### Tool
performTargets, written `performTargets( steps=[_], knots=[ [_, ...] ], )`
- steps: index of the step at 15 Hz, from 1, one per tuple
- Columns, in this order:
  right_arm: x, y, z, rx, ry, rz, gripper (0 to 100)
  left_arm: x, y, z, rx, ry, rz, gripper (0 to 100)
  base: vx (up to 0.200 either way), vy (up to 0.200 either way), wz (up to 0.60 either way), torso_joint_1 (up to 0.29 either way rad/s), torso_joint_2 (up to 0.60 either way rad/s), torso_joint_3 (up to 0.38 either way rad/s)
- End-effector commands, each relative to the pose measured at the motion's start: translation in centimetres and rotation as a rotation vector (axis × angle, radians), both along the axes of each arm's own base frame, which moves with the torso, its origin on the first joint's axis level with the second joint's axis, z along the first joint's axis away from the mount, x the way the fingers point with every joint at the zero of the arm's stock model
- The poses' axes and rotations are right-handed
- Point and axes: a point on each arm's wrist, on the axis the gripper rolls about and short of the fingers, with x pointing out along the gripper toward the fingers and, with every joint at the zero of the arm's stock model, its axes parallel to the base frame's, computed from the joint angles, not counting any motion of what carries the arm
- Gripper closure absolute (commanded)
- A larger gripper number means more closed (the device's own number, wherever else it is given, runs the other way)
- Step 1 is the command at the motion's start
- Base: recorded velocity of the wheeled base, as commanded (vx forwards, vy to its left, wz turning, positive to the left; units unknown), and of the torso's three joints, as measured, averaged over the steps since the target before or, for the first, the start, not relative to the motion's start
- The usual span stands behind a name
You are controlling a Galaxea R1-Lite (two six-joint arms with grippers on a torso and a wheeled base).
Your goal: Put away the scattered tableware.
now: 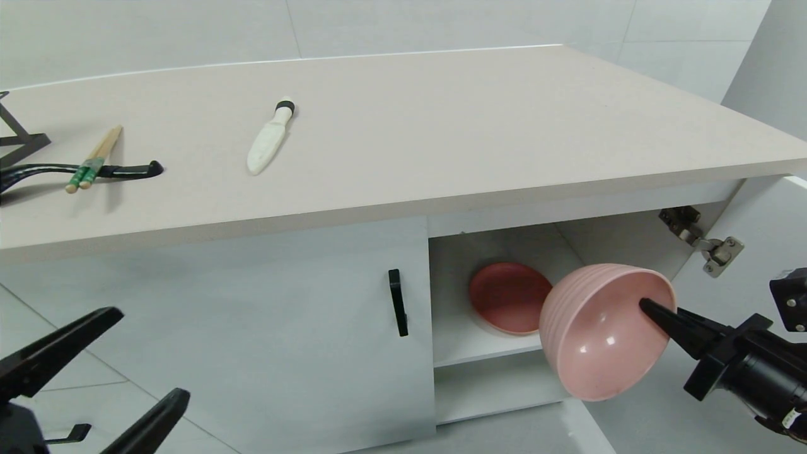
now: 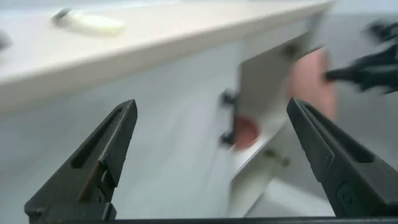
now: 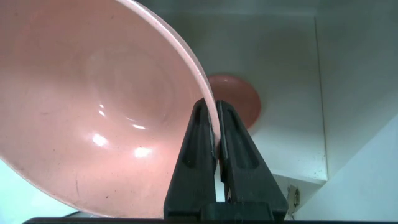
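Note:
My right gripper (image 1: 649, 310) is shut on the rim of a ribbed pink bowl (image 1: 599, 331), holding it tilted in front of the open cupboard. The right wrist view shows the bowl (image 3: 93, 106) with its rim pinched between the fingers (image 3: 199, 137). A pink plate (image 1: 507, 296) lies on the cupboard's upper shelf (image 1: 466, 343), behind the bowl, and appears again as the plate (image 3: 239, 99). On the countertop (image 1: 441, 126) lie a white spoon (image 1: 270, 139) and a pair of chopsticks (image 1: 94, 159). My left gripper (image 1: 104, 366) hangs open and low at the left, before the shut cupboard door.
The shut left cupboard door (image 1: 252, 328) has a black handle (image 1: 397, 302). The right door (image 1: 769, 227) is swung open on a metal hinge (image 1: 703, 243). A black wire rack (image 1: 38, 167) sits at the countertop's left end. A lower shelf (image 1: 492, 391) lies beneath the upper one.

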Motion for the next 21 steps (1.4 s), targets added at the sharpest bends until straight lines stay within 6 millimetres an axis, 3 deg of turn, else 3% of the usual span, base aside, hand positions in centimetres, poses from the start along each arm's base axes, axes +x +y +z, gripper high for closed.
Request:
performTargets(
  steps=[1, 2, 5, 9, 11, 14, 17, 18, 21],
  knots=[
    [0.0, 0.0, -0.1, 0.001, 0.006, 0.000, 100, -4.9, 2.4, -1.8, -0.016, -0.054, 0.275, 0, 0.000, 0.000, 0.00, 0.000, 0.00, 0.000],
    [0.0, 0.0, -0.1, 0.004, 0.005, 0.000, 100, -6.4, 2.5, -3.1, -0.015, -0.054, 0.380, 0, 0.000, 0.000, 0.00, 0.000, 0.00, 0.000],
    [0.1, 0.0, -0.2, 0.002, 0.013, -0.003, 100, -8.0, 2.4, -5.2, -0.032, -0.025, 0.466, 0, 0.000, 0.000, 0.00, 0.000, 0.00, 0.000],
    [0.1, -0.1, -0.2, 0.003, 0.011, -0.023, 100, -7.8, 2.4, -6.7, 0.021, 0.122, 0.489, 0, 0.000, 0.000, 0.00, 0.000, 0.00, 0.000],
    [0.1, -0.1, -0.2, 0.003, 0.011, -0.031, 100, -7.6, 2.4, -6.9, 0.035, 0.254, 0.441, 0, 0.000, 0.000, 0.00, 0.000, 0.00, 0.000],
    [0.2, -0.1, -0.2, 0.002, 0.013, -0.031, 100, -8.3, 2.4, -8.6, 0.060, 0.295, 0.250, 0, 0.000, 0.000, 0.00, 0.000, 0.00, 0.000],
    [0.6, 0.0, -0.8, -0.010, 0.046, -0.032, 100, -8.6, 2.6, -8.6, 0.031, 0.242, 0.424, 0, 0.000, 0.000, 0.00, 0.000, 0.00, 0.000],
    [0.8, 0.1, -1.2, -0.016, 0.063, -0.039, 100, -8.5, 3.1, -9.2, 0.022, 0.258, 0.644, 0, 0.000, 0.000, 0.00, 0.000, 0.00, 0.000],
    [1.4, 0.3, -2.2, -0.038, 0.117, -0.049, 100, -8.5, 3.1, -9.3, 0.014, 0.257, 0.649, 0, 0.000, 0.000, 0.00, 0.000, 0.00, 0.000]
  ],
)
